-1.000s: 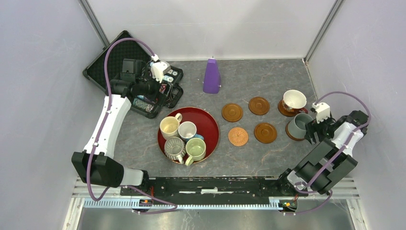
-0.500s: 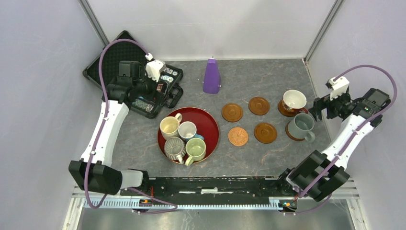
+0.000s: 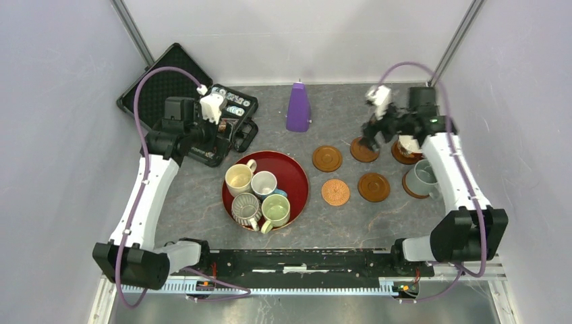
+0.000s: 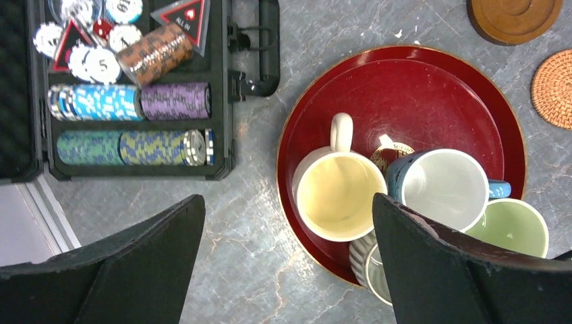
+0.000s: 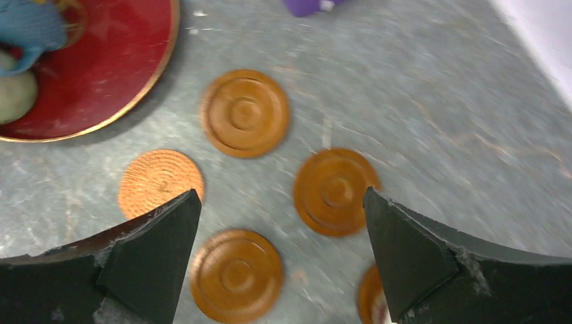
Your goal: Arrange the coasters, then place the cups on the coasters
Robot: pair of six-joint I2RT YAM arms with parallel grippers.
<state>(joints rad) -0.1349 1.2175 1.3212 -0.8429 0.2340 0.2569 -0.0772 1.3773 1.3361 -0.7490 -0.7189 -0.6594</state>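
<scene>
While both arms hang over the table, neither one is gripping anything. The left gripper [image 4: 287,202] has its fingers spread wide and empty, with the cream-yellow mug [image 4: 336,196] below, right between them, on the red tray [image 4: 405,81]. The white mug with blue handle [image 4: 445,189] and the pale green mug [image 4: 514,228] sit by the finger on the wrist view's right, and the ribbed grey mug [image 4: 369,263] pokes out from under it. The chip case [image 4: 135,121] lies ahead of the other finger.

The right gripper [image 5: 280,194] is spread and empty too, in a blurry view. One brown coaster [image 5: 335,191] is between its fingers, another brown coaster [image 5: 245,113] is ahead of the tips, and the woven coaster [image 5: 160,182] is just beside the view's left fingertip. The grey-blue mug [image 3: 423,177] sits on its own coaster, well apart from those fingers.
</scene>
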